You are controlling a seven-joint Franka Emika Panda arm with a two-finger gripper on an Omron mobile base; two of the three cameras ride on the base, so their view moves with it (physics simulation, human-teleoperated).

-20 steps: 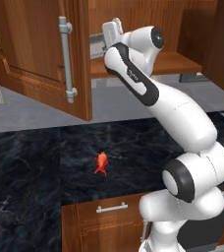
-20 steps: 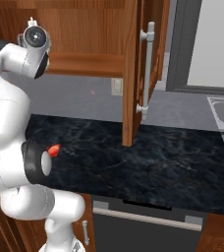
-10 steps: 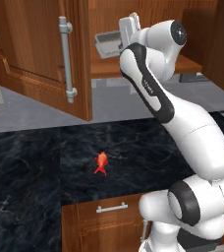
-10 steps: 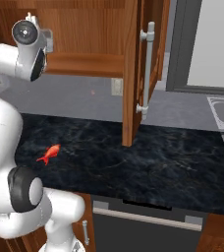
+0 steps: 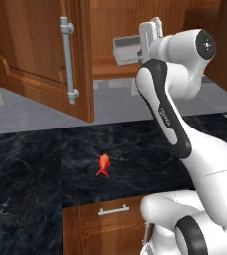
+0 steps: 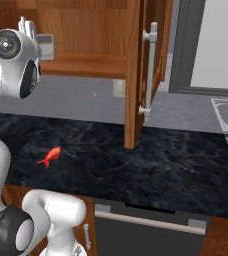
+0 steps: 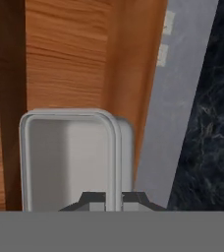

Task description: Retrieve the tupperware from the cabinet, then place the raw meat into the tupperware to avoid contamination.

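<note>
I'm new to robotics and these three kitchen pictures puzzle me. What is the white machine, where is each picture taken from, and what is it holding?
The white machine is a jointed robot arm on a drivable base, in a rendered kitchen. Two pictures come from cameras on that base, behind the arm to its left and right. The third looks along its end effector, whose two dark tips are shut on the rim of a small shallow grey-white plastic tupperware. The arm holds it up in front of the reddish-brown wooden wall cabinet, whose doors stand open. On the dark marbled counter below lies a small orange-red piece of raw meat, untouched.
</note>
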